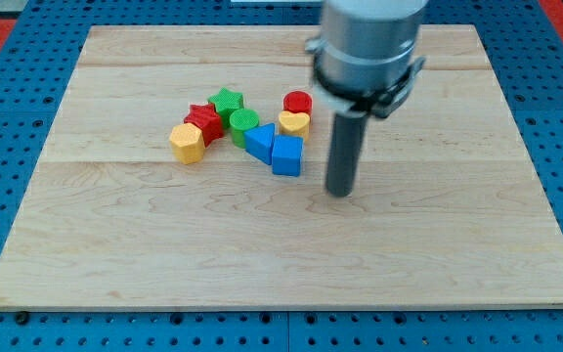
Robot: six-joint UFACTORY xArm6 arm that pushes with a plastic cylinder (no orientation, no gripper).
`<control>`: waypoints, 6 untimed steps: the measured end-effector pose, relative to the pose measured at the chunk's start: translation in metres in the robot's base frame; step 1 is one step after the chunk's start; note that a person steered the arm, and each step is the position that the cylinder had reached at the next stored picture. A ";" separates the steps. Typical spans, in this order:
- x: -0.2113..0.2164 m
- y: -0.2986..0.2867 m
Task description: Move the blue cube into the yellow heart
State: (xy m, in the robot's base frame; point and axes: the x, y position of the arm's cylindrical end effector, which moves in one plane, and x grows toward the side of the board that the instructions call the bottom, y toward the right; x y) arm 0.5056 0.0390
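The blue cube lies near the board's middle, just below the yellow heart and touching or nearly touching it. A second blue block, wedge-like, sits against the cube's left side. My tip rests on the board to the right of the blue cube and a little below it, with a gap between them. The rod rises to the grey arm body at the view's top.
A red cylinder sits above the yellow heart. A green cylinder, a green star, a red star and a yellow hexagonal block cluster to the left. The wooden board lies on a blue perforated table.
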 end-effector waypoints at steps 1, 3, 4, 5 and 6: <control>0.013 -0.010; -0.014 -0.028; -0.021 -0.029; -0.027 -0.032; -0.031 -0.038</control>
State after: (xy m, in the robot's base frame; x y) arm 0.4747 0.0011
